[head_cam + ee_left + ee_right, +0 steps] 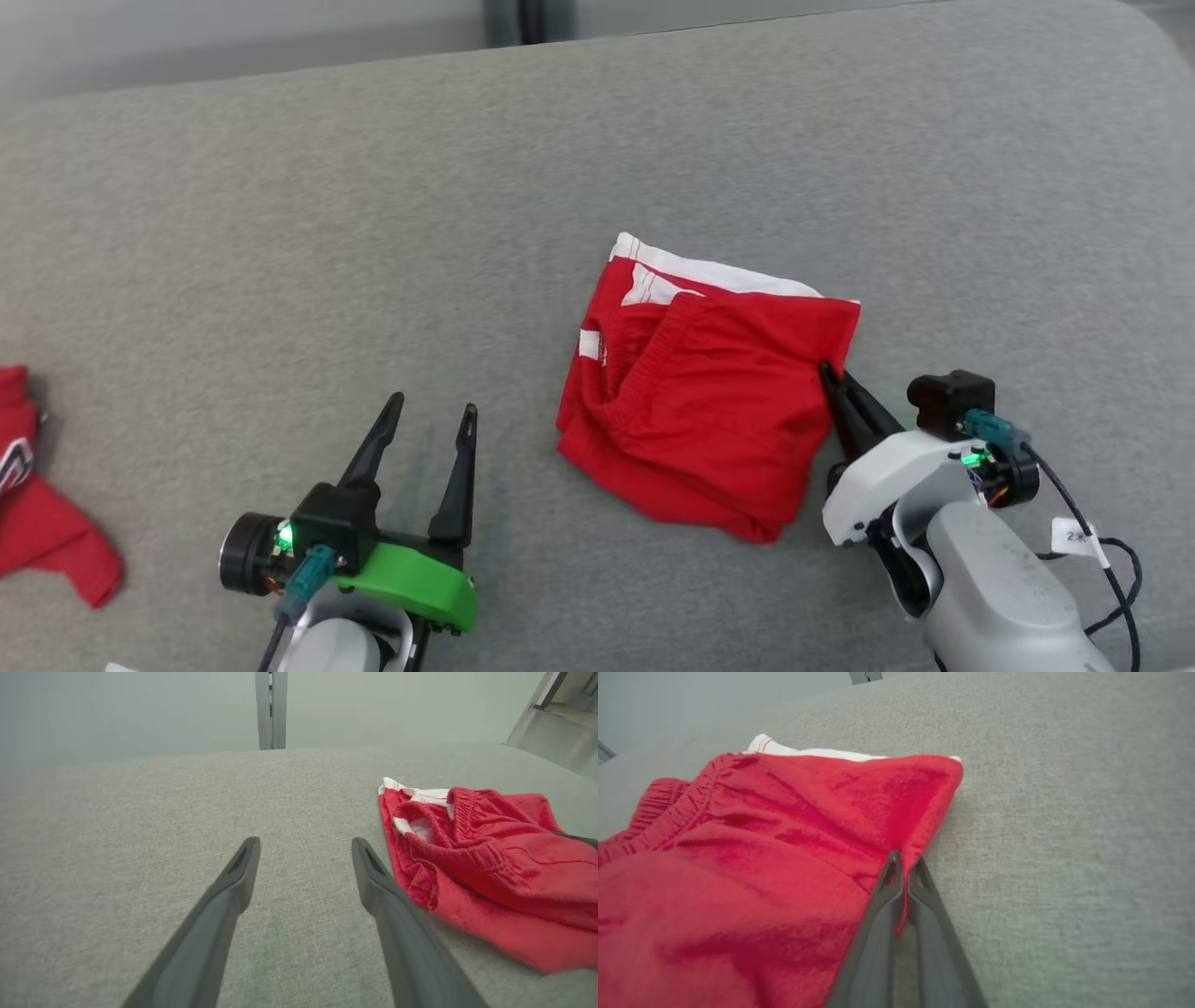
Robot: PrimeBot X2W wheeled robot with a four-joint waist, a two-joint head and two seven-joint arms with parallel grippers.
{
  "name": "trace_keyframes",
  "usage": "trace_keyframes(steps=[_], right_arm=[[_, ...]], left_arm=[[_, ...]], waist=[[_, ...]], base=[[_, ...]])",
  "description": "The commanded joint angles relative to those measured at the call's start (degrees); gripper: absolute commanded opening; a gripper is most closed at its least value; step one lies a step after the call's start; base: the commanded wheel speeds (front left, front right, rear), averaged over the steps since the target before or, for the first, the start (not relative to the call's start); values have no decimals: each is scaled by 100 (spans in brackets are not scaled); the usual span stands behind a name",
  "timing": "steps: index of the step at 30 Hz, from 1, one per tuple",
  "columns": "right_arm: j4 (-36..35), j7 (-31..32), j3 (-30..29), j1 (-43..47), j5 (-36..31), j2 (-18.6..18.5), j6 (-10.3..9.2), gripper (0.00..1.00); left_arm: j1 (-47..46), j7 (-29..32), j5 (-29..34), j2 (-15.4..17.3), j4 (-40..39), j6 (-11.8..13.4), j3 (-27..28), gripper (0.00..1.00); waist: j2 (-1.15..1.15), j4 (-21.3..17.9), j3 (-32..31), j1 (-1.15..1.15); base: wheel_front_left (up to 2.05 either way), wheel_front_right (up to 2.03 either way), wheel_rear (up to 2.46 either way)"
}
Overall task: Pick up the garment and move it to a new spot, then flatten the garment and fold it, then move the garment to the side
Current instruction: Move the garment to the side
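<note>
**Right claw pinching folded garment at its right edge; left claw spread, idle**

Near, lower left of the head view: left gripper [433, 403] sits low over the cloth surface, its fingers spread wide with nothing between them. In the left wrist view the left gripper [306, 844] shows bare grey weave between its two fingers, and the garment [490, 868] lies just beside the right-hand finger.

Near, lower right of the head view: right gripper [829, 373] has its fingers pressed together on the garment's right edge. In the right wrist view the right gripper [905, 858] has a thin fold of red fabric caught between its tips.

Centre-right of the head view: the garment [709, 401] lies folded into a rough square, red on top, with a white trim [709, 271] edged by thin red stripes showing along its far side.

Left edge: a second red garment [37, 523], well apart and partly cut off.

Surface: grey woven upholstery [373, 233], flat, its far edge rounded.

Far: a pale wall with a dark vertical post [523, 23] at the top of the frame.
</note>
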Motion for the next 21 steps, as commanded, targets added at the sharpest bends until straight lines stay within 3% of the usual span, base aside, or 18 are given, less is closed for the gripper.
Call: trace_keyframes(steps=[1,8,12,21], right_arm=[[-39,0,-16,178,54,-38,-11,0],[-309,0,142,445,224,-30,-10,0],[-443,-1,218,543,250,-27,-11,0],[-456,-1,136,250,-216,-26,-11,0]], left_arm=[[-37,-2,18,62,-25,-13,-95,100],[82,-2,-44,154,-95,-13,-516,100],[117,-2,-104,220,-141,-13,-795,100],[-30,-2,-153,427,-196,-13,-1062,100]], waist=[[0,-1308,-413,0],[0,-2171,-415,0],[0,-2422,-369,0],[0,-2407,-52,0]], base=[[0,0,0],[0,0,0],[0,0,0],[0,0,0]])
